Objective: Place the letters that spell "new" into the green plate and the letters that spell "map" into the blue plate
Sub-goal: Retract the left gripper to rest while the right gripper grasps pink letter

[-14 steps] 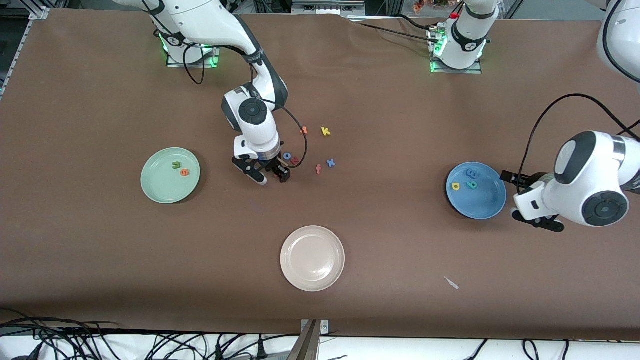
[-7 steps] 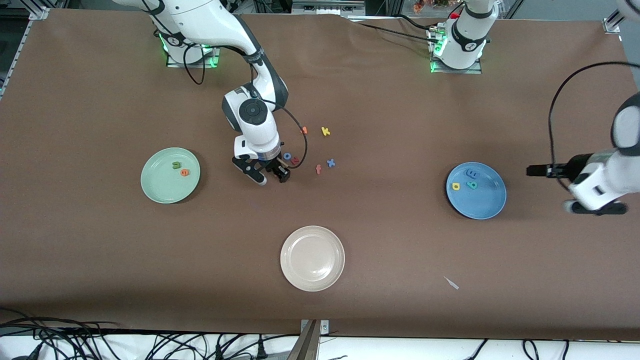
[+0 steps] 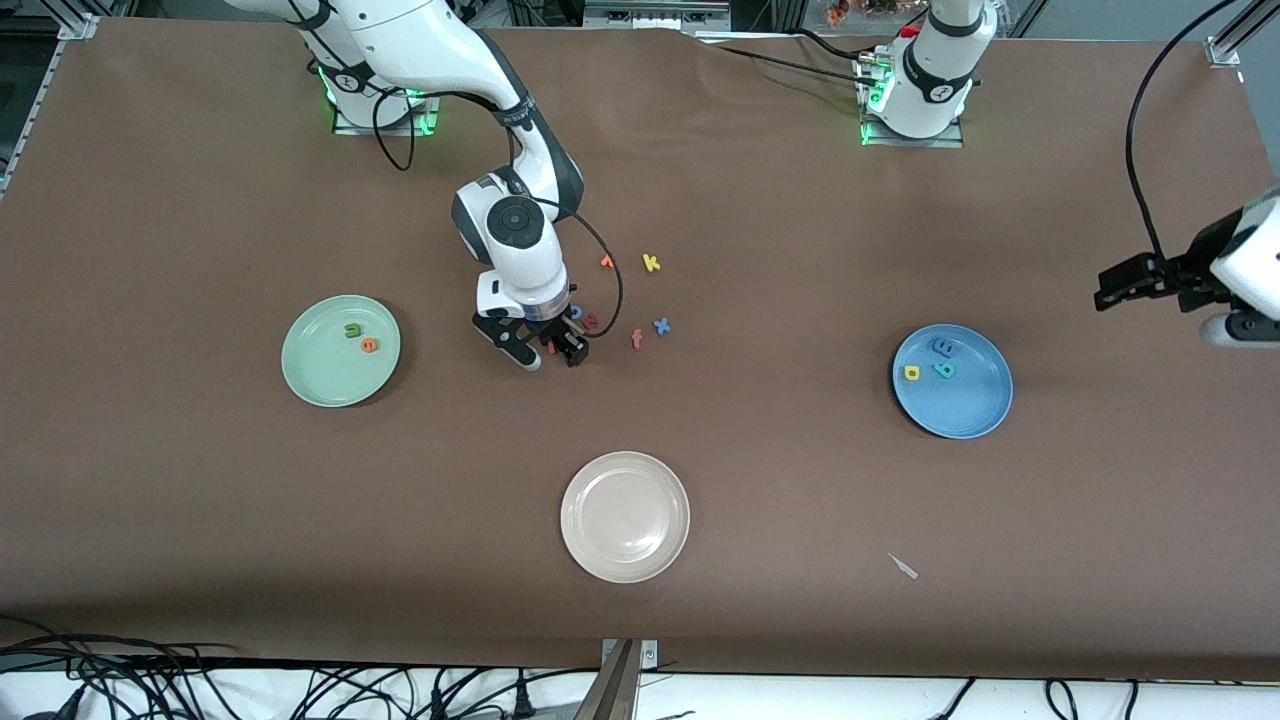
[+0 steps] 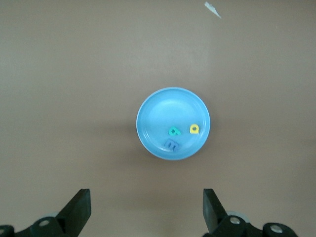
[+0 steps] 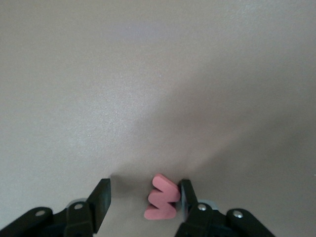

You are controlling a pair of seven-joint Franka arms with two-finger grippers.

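Two letters, "n" (image 3: 352, 329) and "e" (image 3: 369, 345), lie in the green plate (image 3: 310, 375); right gripper (image 3: 547, 350), low among the loose letters, jaws parted around the "w" (image 5: 162, 200), grip unconfirmed; blue plate (image 3: 975, 410) holds "map" (image 3: 940, 360); left gripper (image 4: 145, 210) open, still rising.

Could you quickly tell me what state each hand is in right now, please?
Left hand: open, empty, high over the blue plate.
Right hand: open around the pink "w", which touches one finger only.
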